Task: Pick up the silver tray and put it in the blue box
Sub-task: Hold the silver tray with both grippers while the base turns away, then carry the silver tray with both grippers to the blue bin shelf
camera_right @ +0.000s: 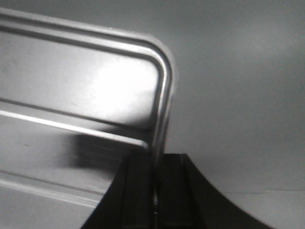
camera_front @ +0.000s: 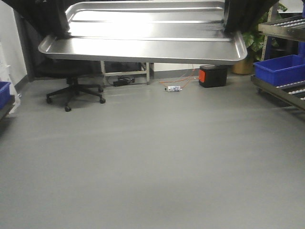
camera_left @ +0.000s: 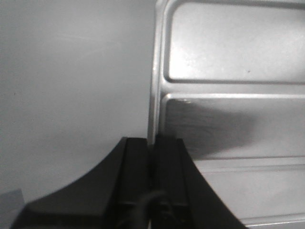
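Note:
The silver tray [camera_front: 143,45] hangs in the air across the top of the front view, tilted with its near rim lower. My left gripper [camera_front: 64,29] is shut on the tray's left short rim, and my right gripper [camera_front: 229,26] is shut on its right short rim. In the left wrist view the black fingers [camera_left: 138,162] pinch the rim of the tray [camera_left: 228,62]. The right wrist view shows the same hold, my gripper [camera_right: 156,160] clamped on the tray [camera_right: 86,86] near a rounded corner. A blue box [camera_front: 281,69] stands on a rack at the right.
Grey floor lies below the tray. A black office chair [camera_front: 71,86] stands at the back left, beside a metal frame [camera_front: 126,71]. A black and orange case [camera_front: 213,75] and a small cabled device [camera_front: 174,88] are on the floor. The roller rack [camera_front: 279,93] fills the right edge; another blue crate [camera_front: 4,93] shows at the left.

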